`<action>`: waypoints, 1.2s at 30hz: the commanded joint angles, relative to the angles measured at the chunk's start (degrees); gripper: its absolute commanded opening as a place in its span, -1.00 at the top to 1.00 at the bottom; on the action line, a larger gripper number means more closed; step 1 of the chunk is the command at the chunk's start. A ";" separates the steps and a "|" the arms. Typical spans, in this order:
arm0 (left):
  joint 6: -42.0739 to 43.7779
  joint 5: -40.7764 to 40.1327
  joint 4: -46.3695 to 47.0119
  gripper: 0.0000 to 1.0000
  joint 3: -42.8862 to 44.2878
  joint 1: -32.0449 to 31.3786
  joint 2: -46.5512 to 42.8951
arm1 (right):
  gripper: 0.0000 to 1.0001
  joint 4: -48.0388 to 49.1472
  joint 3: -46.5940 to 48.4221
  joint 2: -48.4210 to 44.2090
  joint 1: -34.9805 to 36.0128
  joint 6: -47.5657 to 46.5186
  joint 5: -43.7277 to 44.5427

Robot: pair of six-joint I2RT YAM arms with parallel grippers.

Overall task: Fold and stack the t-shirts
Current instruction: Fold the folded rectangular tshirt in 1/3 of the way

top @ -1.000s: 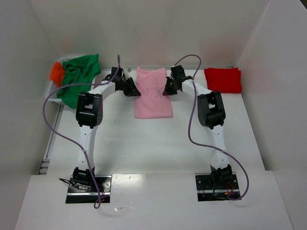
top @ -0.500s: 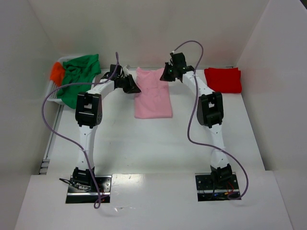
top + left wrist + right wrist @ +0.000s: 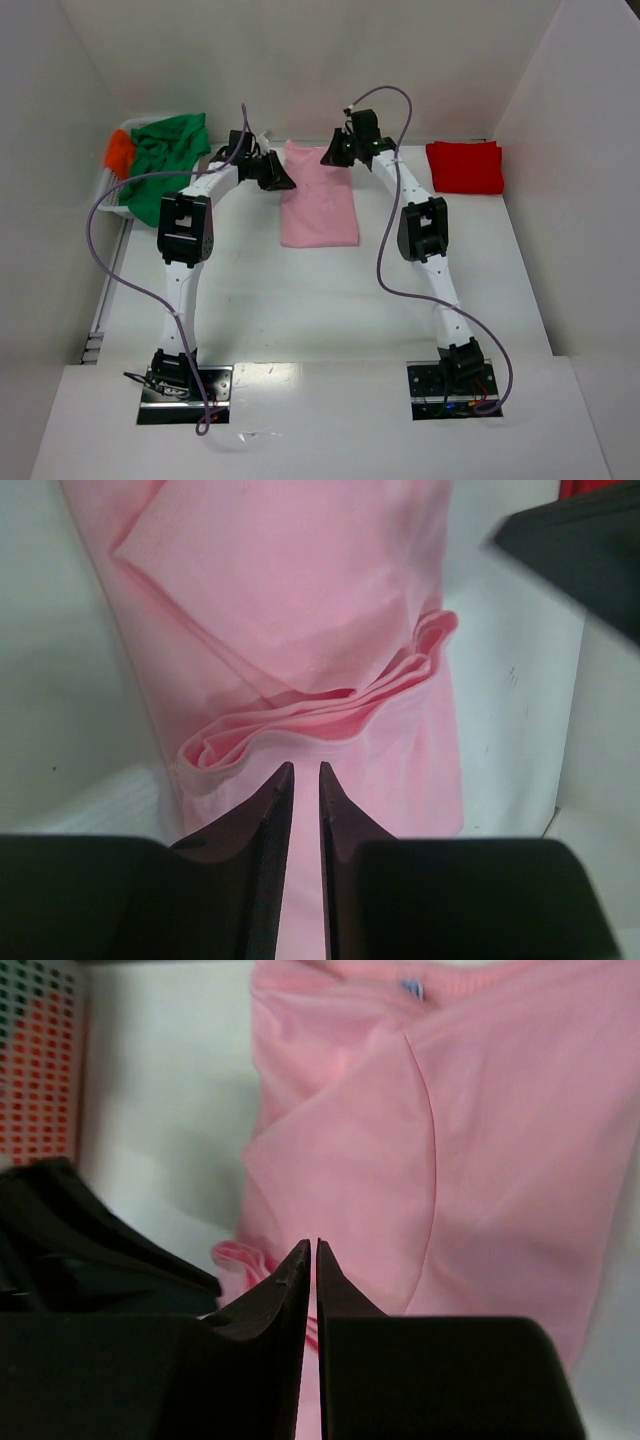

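The light pink t-shirt [image 3: 318, 198] lies folded in a long strip at the table's far middle, with a bunched fold [image 3: 320, 715] across it. My left gripper [image 3: 285, 179] hovers at its upper left edge, jaws a narrow gap apart with nothing between them [image 3: 306, 767]. My right gripper [image 3: 329, 157] hangs over the shirt's far end, jaws shut and empty [image 3: 311, 1243]. The red t-shirt [image 3: 466, 166] lies folded at the far right. The green t-shirt [image 3: 165, 158] and orange t-shirt [image 3: 119, 152] sit heaped at the far left.
A white perforated basket [image 3: 110, 192] under the green and orange heap stands against the left wall; its mesh [image 3: 40, 1060] shows in the right wrist view. White walls close in the table on three sides. Purple cables loop above both arms.
The right gripper has lifted off the pink shirt's right side and swung back and left over its far end. The left gripper has drawn back slightly. Its jaws have parted a little.
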 commanded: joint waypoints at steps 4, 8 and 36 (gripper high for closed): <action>2.51 2.18 -0.88 0.53 5.14 0.28 0.49 | 0.80 -0.80 0.58 3.61 2.71 -0.53 -3.60; 3.13 2.18 -1.94 0.53 4.53 0.28 0.49 | 0.80 -0.80 0.58 5.37 3.77 -1.06 -4.65; 3.66 1.57 -3.70 0.50 6.81 0.28 2.33 | 0.66 -13.02 0.13 -0.77 3.25 -8.79 5.01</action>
